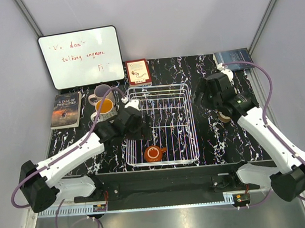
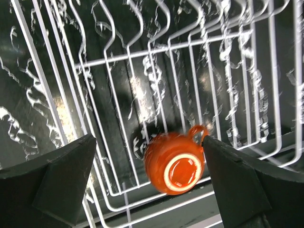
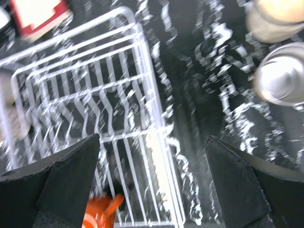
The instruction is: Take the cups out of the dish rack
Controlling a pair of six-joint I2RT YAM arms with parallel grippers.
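The white wire dish rack (image 1: pixel 167 99) stands mid-table. A squat orange-red cup (image 1: pixel 153 153) lies bottom-up in its near end. My left gripper (image 1: pixel 139 131) is open over the rack's left side. In the left wrist view the orange-red cup (image 2: pixel 175 164) sits low between the spread fingers (image 2: pixel 149 183), untouched. My right gripper (image 1: pixel 203 97) is open and empty just right of the rack, over its right rim (image 3: pixel 152 185). A pale pink cup (image 1: pixel 102 92) and a cream cup with an orange inside (image 1: pixel 105 107) stand left of the rack. A grey-white cup (image 3: pixel 282 80) and a cream cup (image 3: pixel 278 19) stand right of it.
A whiteboard (image 1: pixel 81 57) leans at the back left. A book (image 1: pixel 66 110) lies at the left edge, a red book (image 1: pixel 138 72) behind the rack, and a blue book (image 1: pixel 233 60) at the back right. Grey walls close in the table.
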